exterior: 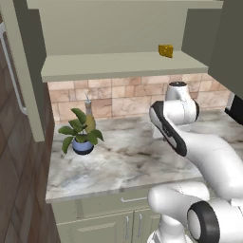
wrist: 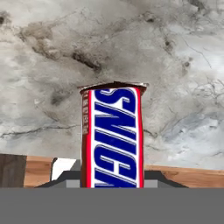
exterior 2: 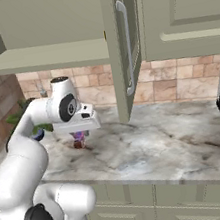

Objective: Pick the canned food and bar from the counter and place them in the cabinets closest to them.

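the gripper [exterior 2: 79, 136] is closed on the bar [wrist: 112, 138], a snickers-type wrapper with blue lettering on white and red edges, holding it upright just above the marbled counter [exterior 2: 158, 144]. in the right base view the bar hangs below the hand, near the open cabinet door [exterior 2: 122, 49]. a yellow wedge [exterior: 165, 51] sits on the cabinet shelf [exterior: 118, 66]; a potted plant [exterior: 80, 133] stands on the counter.

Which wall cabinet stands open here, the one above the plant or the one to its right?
The cabinet above the plant: its bare shelf shows, holding a yellow wedge. The right cabinet has its flat door shut.
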{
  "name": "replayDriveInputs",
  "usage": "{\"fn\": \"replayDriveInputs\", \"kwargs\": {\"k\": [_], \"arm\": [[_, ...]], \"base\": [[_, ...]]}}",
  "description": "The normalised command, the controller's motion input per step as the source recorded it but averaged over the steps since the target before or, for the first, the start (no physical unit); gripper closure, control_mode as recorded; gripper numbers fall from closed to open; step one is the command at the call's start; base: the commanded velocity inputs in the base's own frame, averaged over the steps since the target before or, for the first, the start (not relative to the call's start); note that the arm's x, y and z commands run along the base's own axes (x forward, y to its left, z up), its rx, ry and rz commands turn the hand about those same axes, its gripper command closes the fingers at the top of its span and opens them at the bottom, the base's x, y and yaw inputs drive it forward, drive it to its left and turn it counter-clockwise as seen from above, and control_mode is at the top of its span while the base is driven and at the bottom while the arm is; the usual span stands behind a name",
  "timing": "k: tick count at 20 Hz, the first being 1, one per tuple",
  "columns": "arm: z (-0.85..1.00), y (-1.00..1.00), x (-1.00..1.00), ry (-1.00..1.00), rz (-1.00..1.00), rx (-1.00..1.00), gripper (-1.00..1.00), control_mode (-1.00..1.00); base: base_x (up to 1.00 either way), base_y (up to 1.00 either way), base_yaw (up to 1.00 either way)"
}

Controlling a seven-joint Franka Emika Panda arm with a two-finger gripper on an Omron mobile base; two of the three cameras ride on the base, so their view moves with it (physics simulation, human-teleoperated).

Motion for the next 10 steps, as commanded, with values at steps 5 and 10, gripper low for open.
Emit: {"fn": "replayDriveInputs", "kwargs": {"k": [5,10], "arm": [[0.58,0.01,-0.57,-0.06,0.04,0.00,1.00,-1.00],[0.57,0.08,-0.43,-0.19,0.09,0.00,1.00,-1.00]], "base": [[0.00,0.00,0.00],[0.00,0.00,0.00]]}}
